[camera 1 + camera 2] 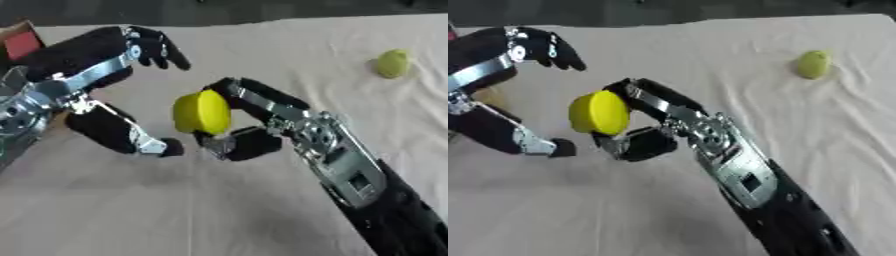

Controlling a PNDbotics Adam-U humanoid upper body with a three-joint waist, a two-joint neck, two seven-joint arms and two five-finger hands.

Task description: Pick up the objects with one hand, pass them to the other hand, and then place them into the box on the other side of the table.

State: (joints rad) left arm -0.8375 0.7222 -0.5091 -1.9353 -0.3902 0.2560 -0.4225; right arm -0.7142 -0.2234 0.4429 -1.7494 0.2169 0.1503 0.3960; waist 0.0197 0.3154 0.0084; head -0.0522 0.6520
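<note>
While the right hand point(249, 117) holds a short, thick yellow cylinder above the middle of the table point(262, 55), fingers curled over its top and thumb tucked beneath it, the left hand point(131, 75) waits just beside it, spread wide with fingers above and thumb below and gripping nothing. The yellow piece sits between the two hands, pinched by the right and, as far as I can see, not yet touched by the left.

My reading is that the pickup of this object is finished and the handover is at its start: the left hand appears shaped to receive, but the grasp has not passed across. After that, the drop into the box is left to do. At the far left edge there is a corner of something with a red face point(22, 44), which might be that box, though too little of it shows to be sure.

A second object, a yellow-green rounded thing like a small fruit point(393, 63), lies alone on the cream cloth near the far right of the table, well apart from both hands. It looks untouched, so I judge another full round of pick, pass and place remains for it.

No brand, label or lettering is legible anywhere on the objects, cloth or arms.
</note>
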